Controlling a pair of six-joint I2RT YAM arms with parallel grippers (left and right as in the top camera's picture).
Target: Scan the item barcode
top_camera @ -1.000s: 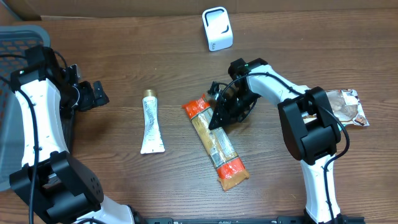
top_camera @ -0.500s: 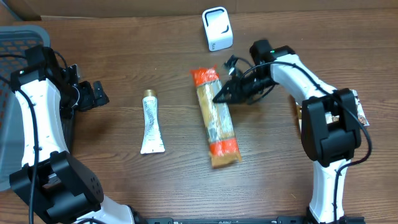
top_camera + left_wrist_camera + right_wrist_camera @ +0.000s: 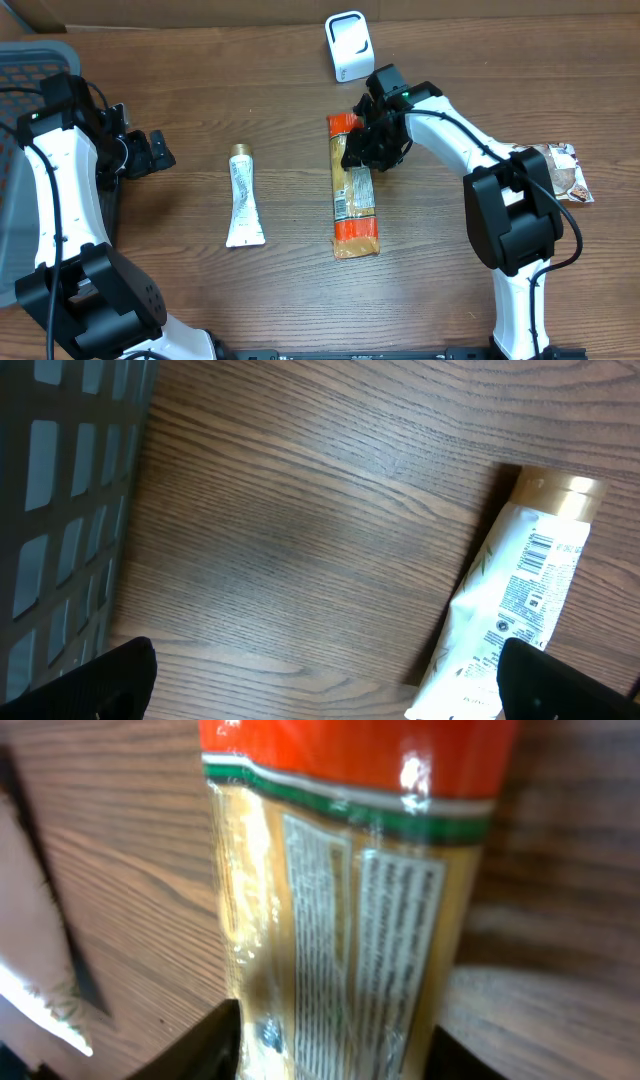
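From above, the right claw (image 3: 362, 152) sits over the upper part of the pasta pack (image 3: 354, 205), which lies flat on the table (image 3: 200, 90) and stretches from just beyond the claw back toward the robot. The scanner (image 3: 349, 46) stands a short way beyond this claw, near the far edge, with a strip of bare wood between them. A snack packet (image 3: 562, 172) lies well off to the claw's right by the table edge, and a tube (image 3: 243, 200) lies to its left. The left claw (image 3: 160, 152) hovers left of the tube with open wood between them, and a grey basket (image 3: 25, 55) closes off the far left. In the left wrist view, the left claw (image 3: 330, 690) is spread wide and holds nothing; its fingers (image 3: 115, 680) frame bare wood, the basket wall (image 3: 60, 490) runs along its left, and the tube (image 3: 515, 610) lies ahead by the right finger. In the right wrist view, the right claw (image 3: 330, 1050) straddles the pack (image 3: 340, 870), its fingers (image 3: 210, 1045) close against both long sides; whether they pinch it cannot be told.
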